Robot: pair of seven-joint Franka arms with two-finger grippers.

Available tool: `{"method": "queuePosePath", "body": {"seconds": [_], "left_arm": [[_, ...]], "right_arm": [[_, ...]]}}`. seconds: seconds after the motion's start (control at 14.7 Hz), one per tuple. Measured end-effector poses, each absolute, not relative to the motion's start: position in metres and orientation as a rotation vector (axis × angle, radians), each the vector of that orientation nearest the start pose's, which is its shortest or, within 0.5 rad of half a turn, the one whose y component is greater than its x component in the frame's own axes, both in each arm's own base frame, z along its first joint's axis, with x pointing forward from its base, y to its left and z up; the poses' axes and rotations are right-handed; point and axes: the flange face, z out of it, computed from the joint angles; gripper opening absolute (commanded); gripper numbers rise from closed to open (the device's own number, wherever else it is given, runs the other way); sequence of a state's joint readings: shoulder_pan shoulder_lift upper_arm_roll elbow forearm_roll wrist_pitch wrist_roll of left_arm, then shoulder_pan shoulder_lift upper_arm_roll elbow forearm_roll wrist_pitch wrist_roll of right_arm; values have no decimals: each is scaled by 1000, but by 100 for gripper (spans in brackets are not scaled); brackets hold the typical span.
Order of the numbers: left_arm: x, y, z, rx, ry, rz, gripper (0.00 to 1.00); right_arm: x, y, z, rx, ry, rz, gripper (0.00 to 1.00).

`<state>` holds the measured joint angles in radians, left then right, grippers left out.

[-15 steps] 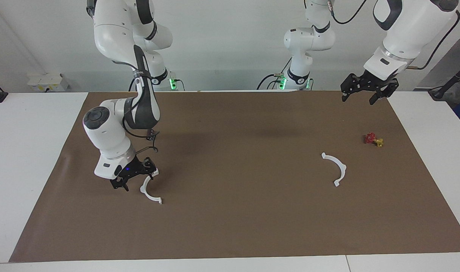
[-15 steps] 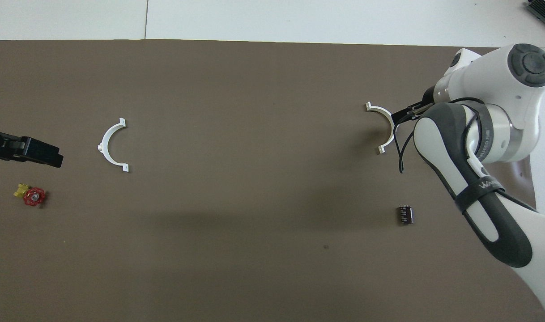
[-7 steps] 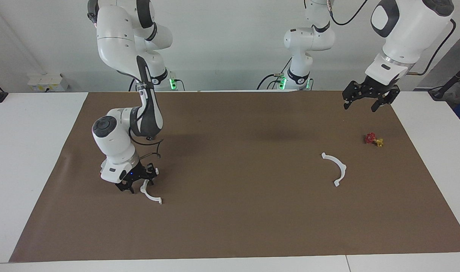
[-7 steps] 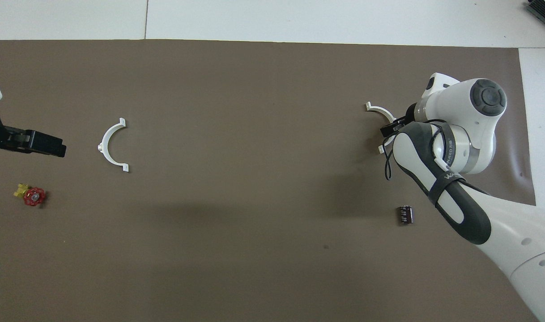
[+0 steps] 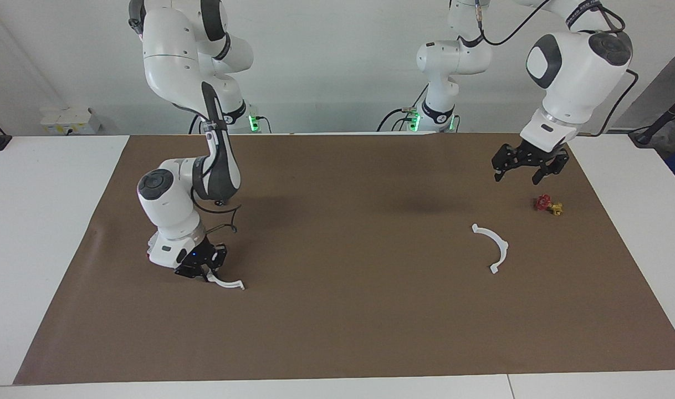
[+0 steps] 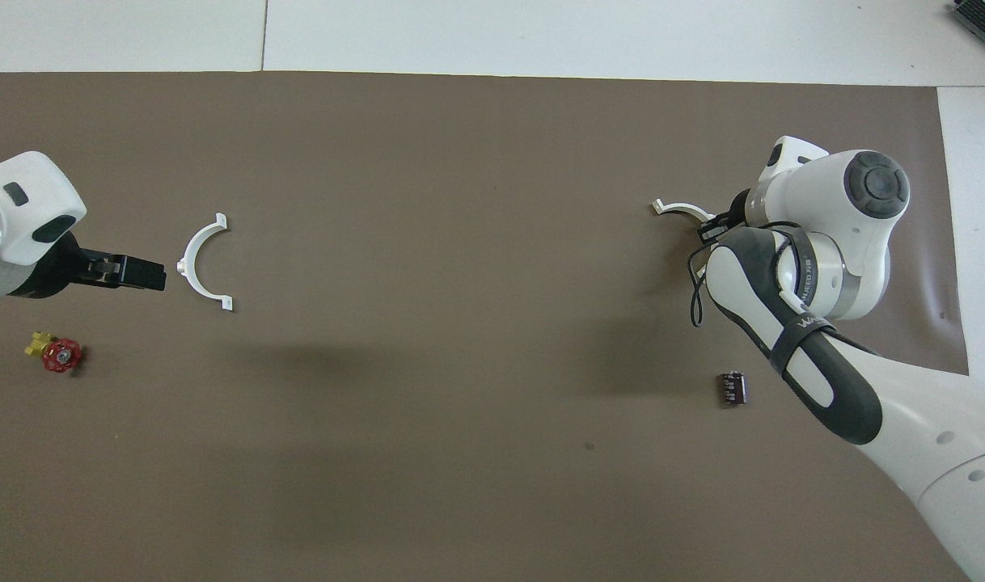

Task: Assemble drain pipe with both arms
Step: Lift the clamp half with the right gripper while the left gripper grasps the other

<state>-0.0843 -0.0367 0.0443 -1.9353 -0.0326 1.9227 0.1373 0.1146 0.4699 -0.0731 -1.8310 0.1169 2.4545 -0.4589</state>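
Observation:
The drain pipe is in two white half-rings. My right gripper (image 5: pixel 204 274) is low at the brown mat toward the right arm's end and is shut on the middle of the first half-ring (image 5: pixel 228 284), which lies flat. In the overhead view this half-ring (image 6: pixel 677 208) sticks out from under the right gripper (image 6: pixel 708 229). The second half-ring (image 5: pixel 497 244) lies flat toward the left arm's end and also shows in the overhead view (image 6: pixel 202 263). My left gripper (image 5: pixel 517 174) is open and empty in the air, over the mat beside that half-ring (image 6: pixel 141 276).
A small red-and-yellow valve (image 5: pixel 547 204) lies on the brown mat (image 5: pixel 343 310) close under the left gripper; it also shows in the overhead view (image 6: pixel 55 354). A small dark block (image 6: pixel 733 388) lies near the right arm's forearm.
My right gripper came down and closed on the first half-ring, which turned a little but stayed flat. My left gripper has come lower and moved toward the second half-ring.

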Motion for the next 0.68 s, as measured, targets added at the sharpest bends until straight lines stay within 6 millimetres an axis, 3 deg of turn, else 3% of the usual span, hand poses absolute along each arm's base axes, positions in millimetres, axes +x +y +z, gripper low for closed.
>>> {"method": "queuePosePath", "body": {"seconds": [0.14, 0.27, 0.48, 0.68], "left_arm": [[560, -22, 471, -3160, 253, -36, 100], [569, -17, 446, -3158, 232, -58, 100], [576, -2, 421, -3154, 188, -104, 100], [587, 5, 384, -3147, 167, -138, 100]], "right_arm": [[662, 36, 304, -3049, -576, -193, 0], [661, 57, 335, -3051, -456, -135, 0], [641, 129, 385, -3108, -236, -95, 0], [609, 220, 404, -3156, -74, -110, 0]]}}
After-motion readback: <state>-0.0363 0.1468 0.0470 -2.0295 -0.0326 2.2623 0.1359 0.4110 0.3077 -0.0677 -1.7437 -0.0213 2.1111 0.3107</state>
